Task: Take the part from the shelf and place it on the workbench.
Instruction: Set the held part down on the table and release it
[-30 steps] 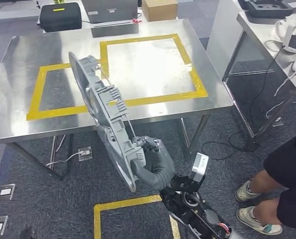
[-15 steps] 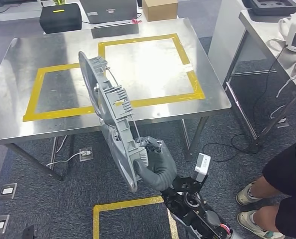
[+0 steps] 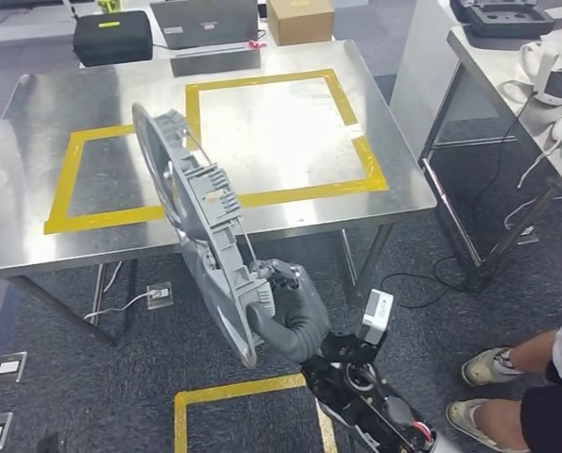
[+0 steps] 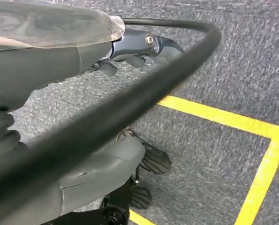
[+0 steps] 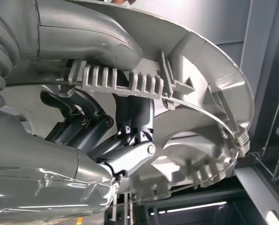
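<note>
The part is a long grey plastic housing with ribs and a thin wire along it. My right hand grips its lower end and holds it tilted, upper end over the near edge of the steel workbench, lower end above the floor. In the right wrist view dark fingers clamp the ribbed edge of the part. The yellow tape rectangles on the bench are bare. My left hand hangs over the carpet with its fingers apart and holding nothing.
A black case, a laptop and a cardboard box line the bench's far edge. A second table with cables stands right. A person's feet are at lower right. Yellow floor tape lies below the part.
The part's upper end leaned right, then swung back left with my right hand still gripping it. The person at the right has shifted their feet.
</note>
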